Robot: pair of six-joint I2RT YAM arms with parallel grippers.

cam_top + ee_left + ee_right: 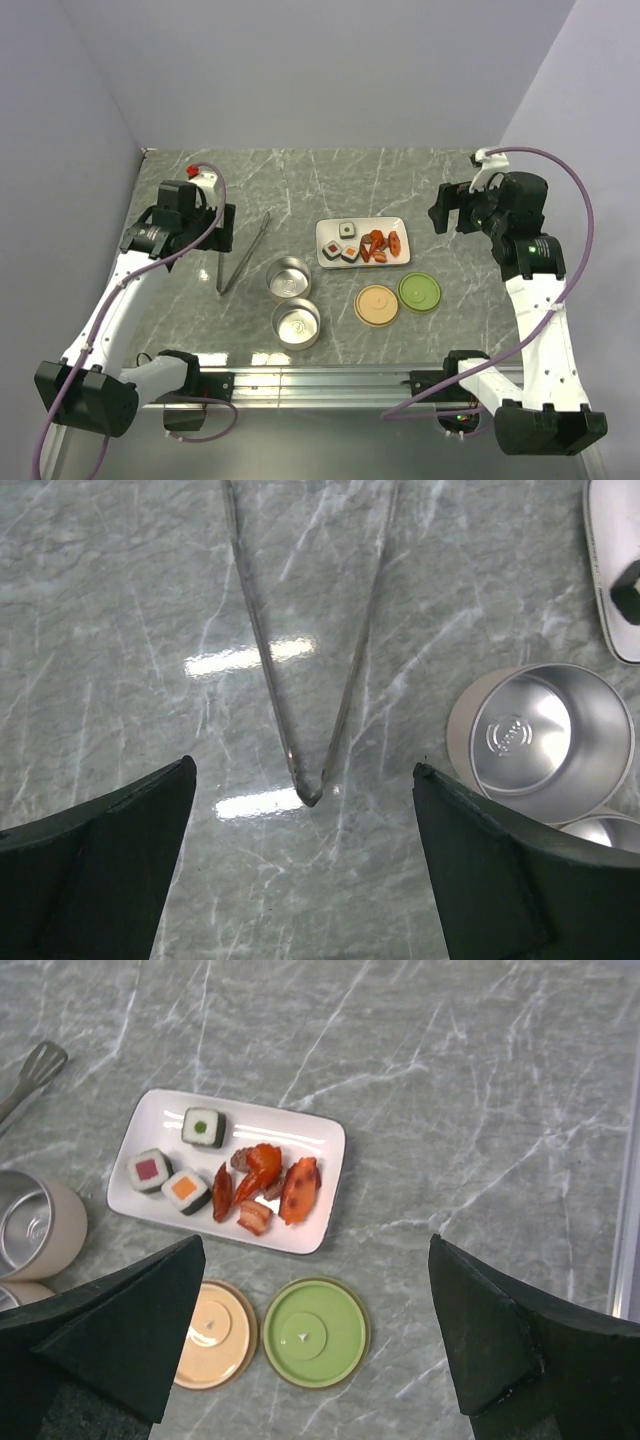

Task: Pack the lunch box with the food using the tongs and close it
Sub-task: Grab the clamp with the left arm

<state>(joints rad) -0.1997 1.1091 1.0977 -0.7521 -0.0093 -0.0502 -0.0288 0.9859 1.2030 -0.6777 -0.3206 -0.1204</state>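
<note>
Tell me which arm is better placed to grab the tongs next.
Left, most likely. The left gripper is open and hangs directly over the tongs, their joined end framed between its fingers. The right gripper, also open, hovers near the plate of food, well away from the tongs.

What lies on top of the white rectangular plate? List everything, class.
On the white rectangular plate lie three white square sushi blocks and a cluster of orange-red chunks. A brownish bit is partly covered by the chunks, so its shape is unclear.
</note>
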